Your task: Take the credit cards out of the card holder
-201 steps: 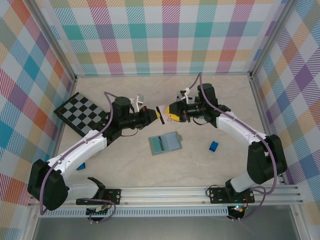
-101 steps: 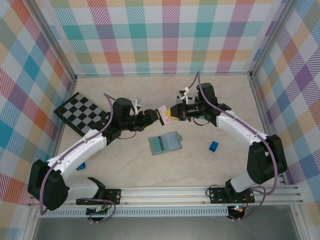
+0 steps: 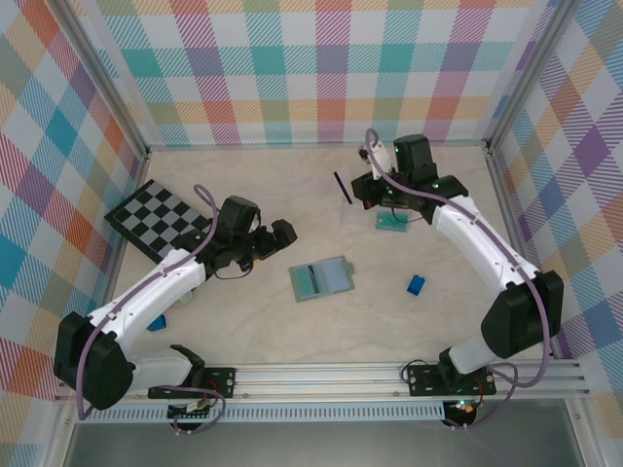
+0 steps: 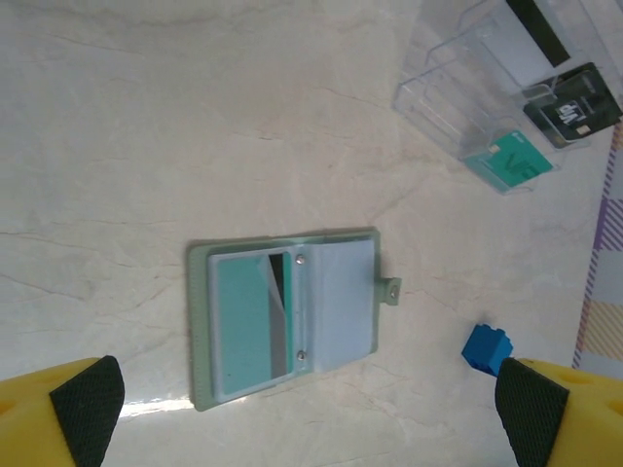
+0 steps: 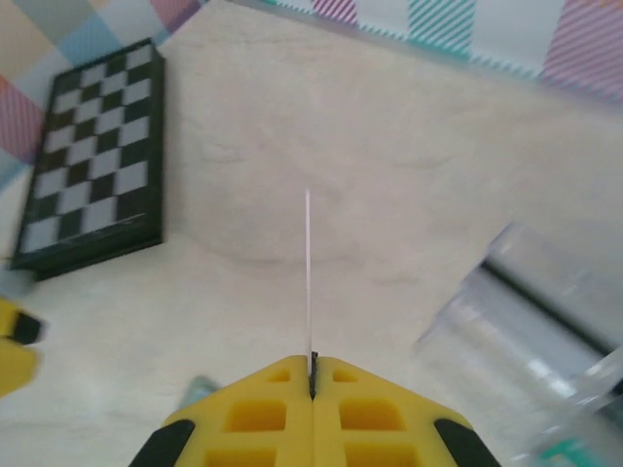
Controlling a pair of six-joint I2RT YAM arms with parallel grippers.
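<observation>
White plastic with a black stripe, the striped card is hanging edge-down from the right gripper. Its jaws are pinching closed on the card's upper edge, up over the far side of the table, just beside the clear tray. I'm judging the step as carrying this card to the tray. To do it well, the arm should be keeping the card vertical, lining it over a free slot and lowering it inside the walls before letting go. Dropped from height, a card this thin is likely going to bounce or skate off. The left gripper is hovering wide open, holding nothing, and looking down on the card holder. The holder is lying unfolded flat mid-table, well apart from the tray. It is showing a teal card in its left pocket, with a dark card peeking out behind, and the right pocket is looking empty. Counting: one holder, one tray, one blue block near the holder, one chessboard at the left. Cards: one in the claw, two showing in the holder, one green card lying in the tray, and what seems to be a black card and another white, black-striped one next to it. I cannot tell whether more are hiding underneath.
</observation>
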